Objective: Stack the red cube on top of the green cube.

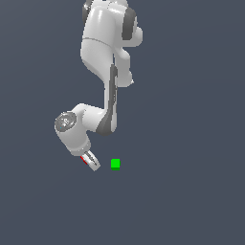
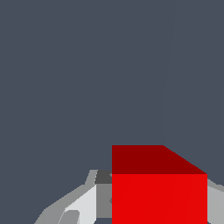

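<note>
**Red cube at the jaws, green cube waiting beside**

In the exterior view I see my white arm (image 1: 103, 72) reaching down from the top centre of the frame toward a plain dark grey counter (image 1: 191, 191). The gripper (image 1: 91, 161) sits left of centre, lower middle of the frame. A sliver of the red cube (image 1: 85, 160) shows between the fingers. The green cube (image 1: 115, 164) rests just to the exterior view's right of the gripper, apart from it, with nothing on top.

In the wrist view the red cube (image 2: 159, 197) fills the lower right of the frame, its top face darker than its front. A pale grey finger (image 2: 83, 205) sits against one side and a second grey edge shows at the far side. I judge the jaws to be pinching the red cube, though the contact faces are hidden. I cannot tell whether the cube is lifted off the counter.

As for handling, I judge the cube rigid and light, with flat smooth faces that could slip under a weak squeeze. The best hold is on two opposite side faces, centred, leaving the underside free to land flat on the green cube.
</note>
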